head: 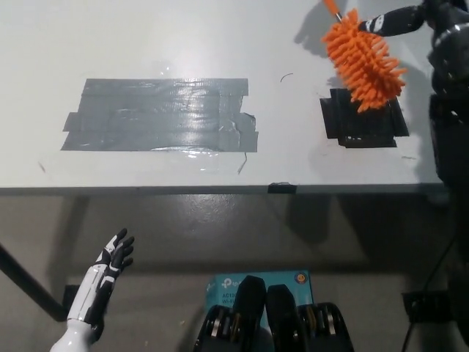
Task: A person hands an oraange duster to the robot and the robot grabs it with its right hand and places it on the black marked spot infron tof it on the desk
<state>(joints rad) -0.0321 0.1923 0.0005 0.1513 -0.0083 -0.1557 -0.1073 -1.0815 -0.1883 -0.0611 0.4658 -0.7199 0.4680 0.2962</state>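
Note:
An orange fluffy duster [364, 62] hangs tilted above the desk, its thin handle [331, 8] running off the picture's top edge. Its lower end overlaps the black marked spot [364, 123] of tape on the desk. My black right hand [399, 20] reaches in from the top right with fingers stretched out and apart. Its fingertips [377, 24] touch the duster's upper right side without closing on it. The black right arm [448, 103] rises along the right edge. My white left hand [111, 262] rests open below the desk at the lower left.
A wide patch of grey tape [157, 116] lies on the white desk [220, 176] to the left of the black spot. A small black clip [282, 188] sits on the desk's front edge. A blue box [223, 286] lies on the floor below.

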